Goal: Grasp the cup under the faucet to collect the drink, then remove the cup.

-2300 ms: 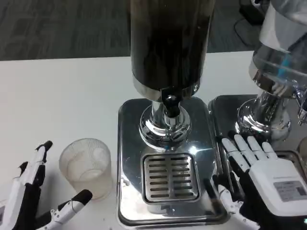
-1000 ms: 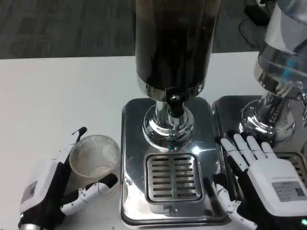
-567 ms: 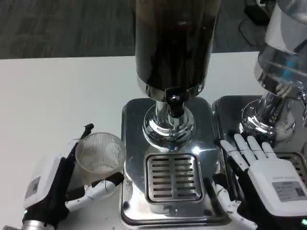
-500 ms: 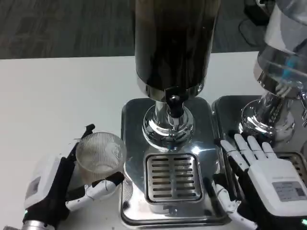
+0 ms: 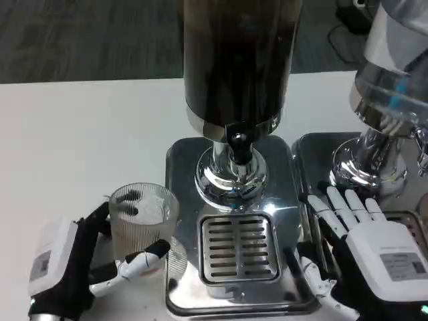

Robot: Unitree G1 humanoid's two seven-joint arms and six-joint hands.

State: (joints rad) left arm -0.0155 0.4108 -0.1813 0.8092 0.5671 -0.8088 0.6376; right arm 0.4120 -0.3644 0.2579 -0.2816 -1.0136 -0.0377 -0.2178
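Fingers of left hand gripping upright cup

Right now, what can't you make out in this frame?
- Dark dispenser: top cut off by the head view's upper edge.
- Second dispenser: cropped by the right edge.
- Cup: its base is hidden by the left hand.
- Right hand: wrist cut off by the bottom edge.

White tabletop stretching ahead of the left robot hand. Second dispenser with a clear vessel on a chrome pedestal, standing just beyond the right robot hand, on its own shiny base. Dark grey carpeted floor past the far tabletop edge. Black cable lying far right.
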